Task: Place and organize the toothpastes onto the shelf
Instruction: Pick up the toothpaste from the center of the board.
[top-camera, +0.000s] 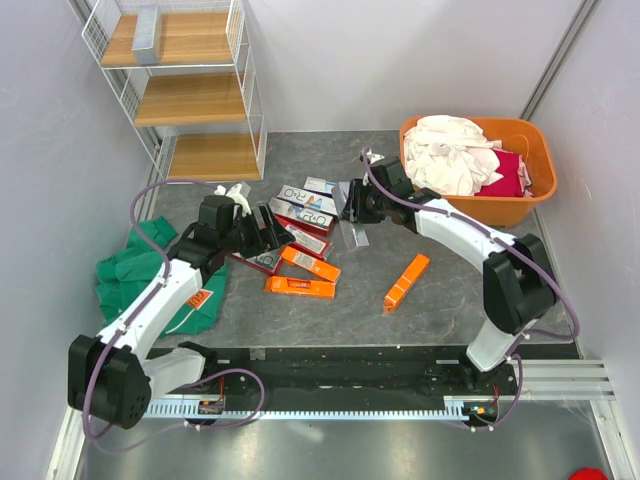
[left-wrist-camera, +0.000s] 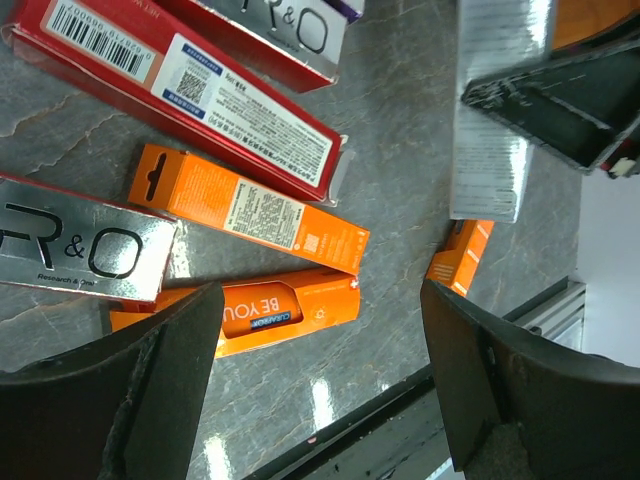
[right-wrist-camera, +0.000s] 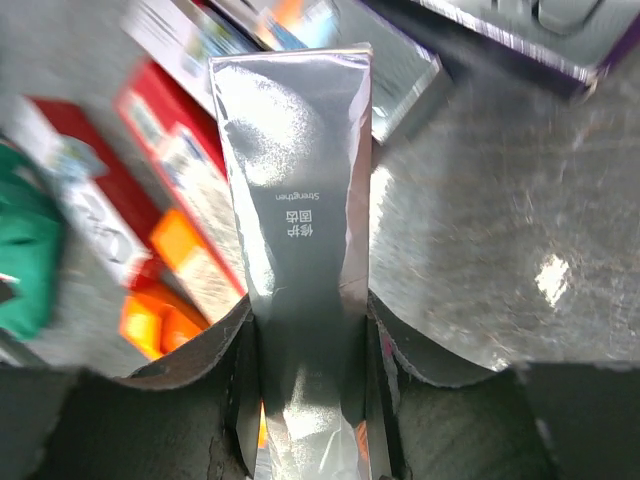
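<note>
Several toothpastes (top-camera: 300, 222) lie in a loose pile on the grey table, red, silver and orange cartons mixed. A silver carton (right-wrist-camera: 300, 200) is clamped between the jaws of my right gripper (right-wrist-camera: 305, 340), and the top view shows the silver carton (top-camera: 355, 238) under the right gripper (top-camera: 350, 216), right of the pile. My left gripper (left-wrist-camera: 320, 300) stands open and empty over two orange cartons (left-wrist-camera: 250, 212), at the pile's left side (top-camera: 268, 228). One orange carton (top-camera: 406, 281) lies alone to the right. The shelf (top-camera: 190, 95) stands at the far left with one silver carton (top-camera: 147, 35) on its top board.
An orange tub (top-camera: 530, 140) of laundry sits at the back right, just behind the right arm. A green cloth (top-camera: 135, 270) lies left of the left arm. Grey walls close in on both sides, and a metal rail (top-camera: 350, 405) runs along the near edge.
</note>
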